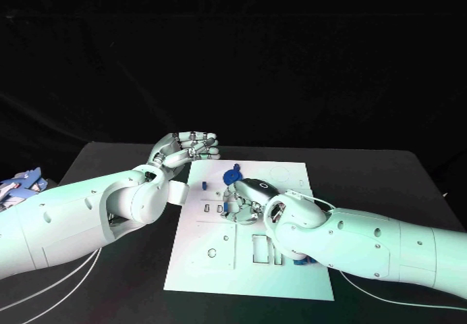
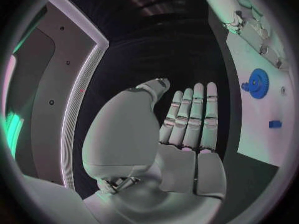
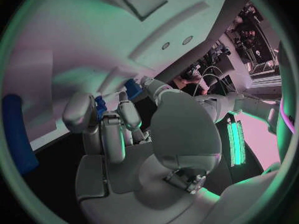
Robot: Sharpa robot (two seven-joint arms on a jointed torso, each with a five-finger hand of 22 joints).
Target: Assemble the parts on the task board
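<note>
On the white task board point(image 1: 209, 266), the right hand point(image 1: 243, 201) curls its fingers down over a small blue part point(image 3: 99, 107), seemingly pinching it. Such pieces look light, rigid and slick, best gripped by their edges. Beyond, a blue gear point(image 1: 231, 177) rests; farther still, the left hand point(image 1: 183, 150) hovers empty, fingers extended.

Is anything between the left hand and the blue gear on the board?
Nothing visible. The left hand, open with fingers straight, hovers off the task board; the left wrist view shows only dark table between its fingertips and the blue gear. The right hand works farther down the board.
</note>
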